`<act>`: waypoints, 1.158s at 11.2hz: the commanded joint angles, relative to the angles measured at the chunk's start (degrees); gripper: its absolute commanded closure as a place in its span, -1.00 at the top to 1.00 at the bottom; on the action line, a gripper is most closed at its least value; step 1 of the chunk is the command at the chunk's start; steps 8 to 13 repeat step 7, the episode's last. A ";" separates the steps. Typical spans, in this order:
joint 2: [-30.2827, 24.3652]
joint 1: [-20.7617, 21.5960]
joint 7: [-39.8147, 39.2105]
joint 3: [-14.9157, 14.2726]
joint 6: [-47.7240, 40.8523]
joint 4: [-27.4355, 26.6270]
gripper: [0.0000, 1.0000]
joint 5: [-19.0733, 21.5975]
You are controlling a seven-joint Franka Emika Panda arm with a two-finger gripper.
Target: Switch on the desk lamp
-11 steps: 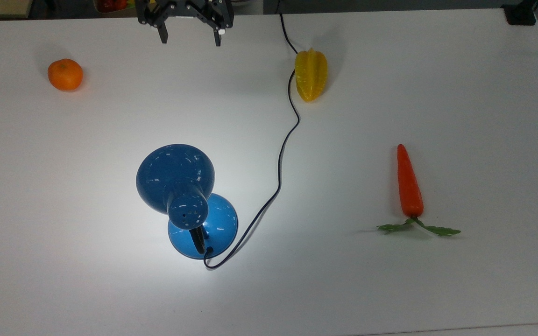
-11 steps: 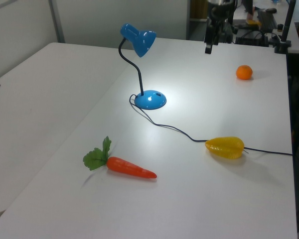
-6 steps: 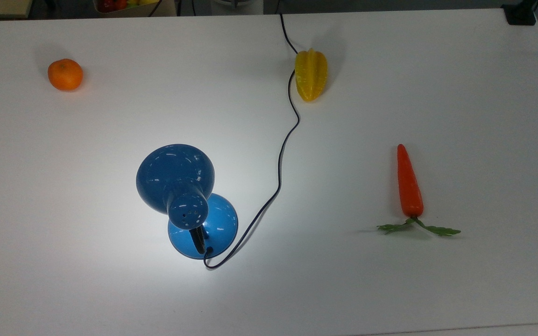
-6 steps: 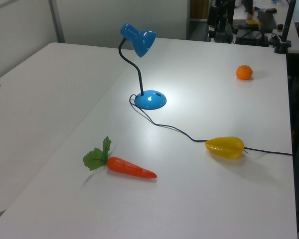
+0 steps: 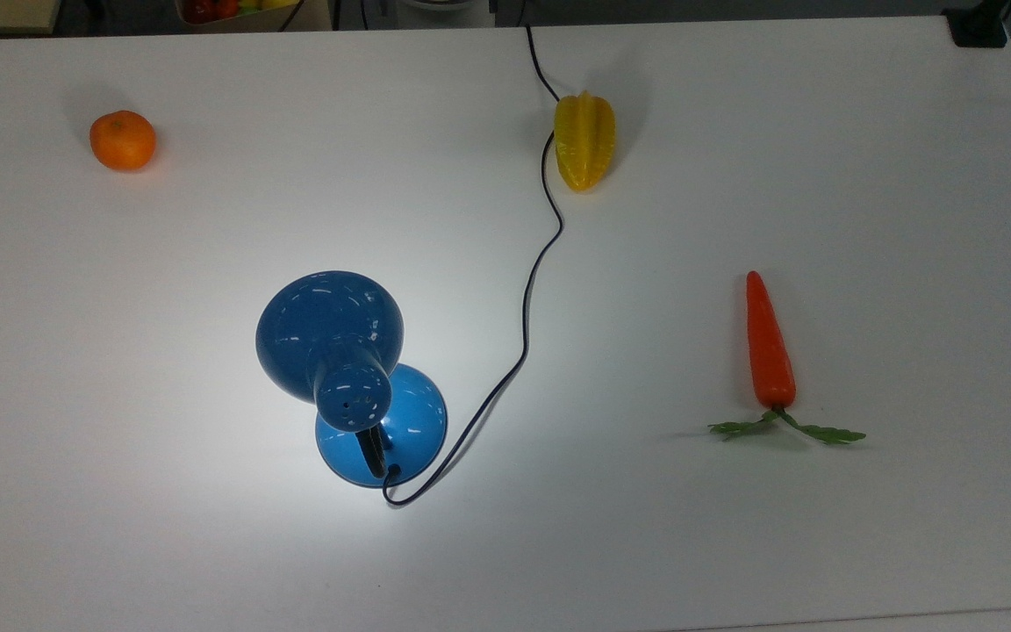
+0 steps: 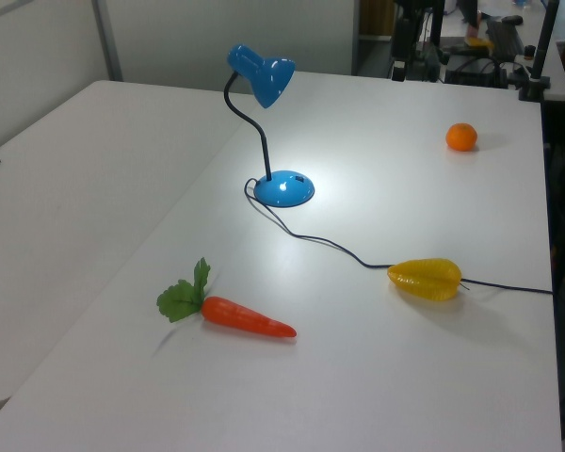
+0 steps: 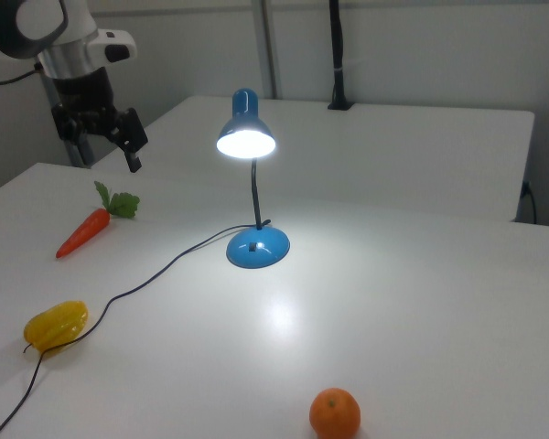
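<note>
Right view, desk lamp (image 7: 253, 183) lit, pincer (image 7: 105, 146) well apart

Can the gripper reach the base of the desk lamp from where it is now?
Probably yes. The gripper hangs above the table edge, apart from everything, and nothing stands between it and the desk lamp; only the thin cord lies flat nearby.

Glossy blue lamp (image 5: 330, 338) with a black neck, its shade glowing white, and a thin black cord (image 5: 527, 298). White tabletop (image 5: 865, 132). Orange tangerine (image 5: 122, 140), yellow starfruit (image 5: 584, 140), orange-red carrot (image 5: 769, 347) with green leaves. Black hand (image 7: 105, 137).
</note>
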 commanded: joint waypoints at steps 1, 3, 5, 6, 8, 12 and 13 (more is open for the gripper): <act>0.43 -0.34 -10.08 -1.43 3.40 -0.88 1.00 0.28; 0.34 -0.34 -9.75 -1.62 3.32 -1.05 1.00 0.28; 0.34 -0.42 -9.49 -1.62 3.32 -1.05 1.00 0.28; 0.34 -0.42 -9.48 -1.62 3.23 -1.05 1.00 0.28; 0.34 -0.42 -9.48 -1.62 3.14 -1.05 1.00 0.28; 0.34 -0.42 -9.48 -1.62 3.14 -1.05 1.00 0.28; 0.34 -0.42 -9.48 -1.62 3.14 -1.05 1.00 0.28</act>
